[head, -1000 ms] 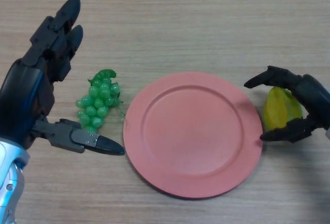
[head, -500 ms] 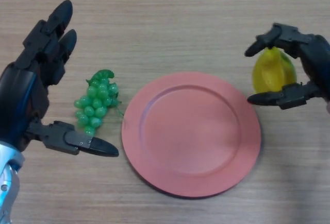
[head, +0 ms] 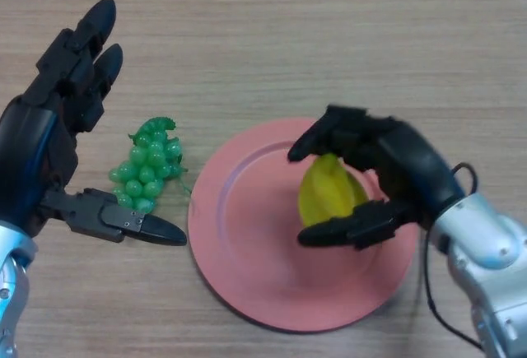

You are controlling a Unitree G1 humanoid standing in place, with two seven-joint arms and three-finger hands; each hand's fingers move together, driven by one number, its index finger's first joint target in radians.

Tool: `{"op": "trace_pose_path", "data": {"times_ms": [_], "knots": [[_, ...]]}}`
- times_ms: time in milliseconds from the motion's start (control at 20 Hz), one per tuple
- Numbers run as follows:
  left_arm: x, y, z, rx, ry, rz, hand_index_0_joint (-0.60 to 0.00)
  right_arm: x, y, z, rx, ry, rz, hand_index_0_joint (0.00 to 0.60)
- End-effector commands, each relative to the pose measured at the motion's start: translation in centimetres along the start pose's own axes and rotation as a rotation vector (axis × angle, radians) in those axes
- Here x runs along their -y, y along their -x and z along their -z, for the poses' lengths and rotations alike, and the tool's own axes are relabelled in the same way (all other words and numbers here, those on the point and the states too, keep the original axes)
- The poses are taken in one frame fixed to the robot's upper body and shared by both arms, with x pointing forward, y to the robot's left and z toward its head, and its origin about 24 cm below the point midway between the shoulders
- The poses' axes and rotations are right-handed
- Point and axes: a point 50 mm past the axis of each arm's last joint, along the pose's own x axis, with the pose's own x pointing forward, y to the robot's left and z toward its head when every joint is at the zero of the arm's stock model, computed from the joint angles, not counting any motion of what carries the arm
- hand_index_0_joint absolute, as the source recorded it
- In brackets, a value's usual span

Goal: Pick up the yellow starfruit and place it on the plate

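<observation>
The right hand (head: 387, 177) has carried the yellow starfruit (head: 328, 196) in from beside the plate's right edge, where it was lifted half a second ago, and now holds it over the middle of the pink plate (head: 247, 251). Its fingers curl over the top of the fruit while the thumb pinches in from below, so the grip is closed on it. Whether the starfruit already touches the plate or hangs just above cannot be told from the head view.

That move puts the carrying part of the task nearly behind it: what seems left is lowering, letting go and pulling the hand clear.

The left hand (head: 49, 144) has hardly shifted; it hovers over the counter (head: 329, 37) at the left with its fingers straight and spread, holding nothing. The green grapes (head: 144, 173) lie between it and the plate.
</observation>
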Motion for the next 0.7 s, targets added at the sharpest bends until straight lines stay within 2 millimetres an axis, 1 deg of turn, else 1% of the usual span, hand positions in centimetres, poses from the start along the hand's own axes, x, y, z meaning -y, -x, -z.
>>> {"op": "trace_pose_path", "data": {"times_ms": [50,100,150,200,250,300,350,400,500,550,600,650,700], "knots": [[-1.6,0.1,-4.0,0.262,-0.065,-0.049,0.000,0.3,0.0,-2.1,0.120,-0.009,0.039,0.600],[-1.6,0.1,-4.0,0.266,-0.061,-0.051,0.000,0.1,0.1,-1.7,0.093,0.006,0.029,0.600],[-1.6,0.2,-4.0,0.274,-0.063,-0.054,0.000,-0.2,0.2,-1.3,0.056,0.011,0.015,0.550],[-1.6,0.2,-4.0,0.275,-0.064,-0.054,0.000,-0.2,0.2,-1.2,0.054,0.012,0.013,0.450],[-1.6,0.2,-4.1,0.279,-0.066,-0.057,0.000,-0.2,0.1,-1.2,0.058,0.021,0.014,0.299],[-1.6,0.1,-4.1,0.282,-0.069,-0.059,0.000,-0.2,0.0,-1.2,0.062,0.031,0.018,0.200],[-1.6,0.2,-4.1,0.290,-0.076,-0.064,0.000,0.2,-0.2,-1.5,0.082,0.077,0.048,0.058],[-1.6,0.2,-4.2,0.294,-0.081,-0.068,0.000,0.4,-0.3,-1.7,0.095,0.102,0.066,0.000],[-1.5,0.1,-4.1,0.295,-0.083,-0.068,0.000,1.0,-0.2,-2.6,0.127,0.060,0.117,0.000],[-1.5,0.2,-4.1,0.298,-0.078,-0.067,0.000,1.5,0.0,-3.4,0.150,0.047,0.144,0.000],[-1.5,0.3,-4.1,0.300,-0.077,-0.067,0.000,1.7,0.2,-3.6,0.157,0.056,0.147,0.000],[-1.4,0.3,-4.1,0.303,-0.074,-0.066,0.000,2.2,0.7,-4.4,0.178,0.041,0.157,0.000],[-1.4,0.3,-4.0,0.304,-0.072,-0.066,0.000,2.4,0.9,-4.7,0.185,0.038,0.161,0.000]]}}
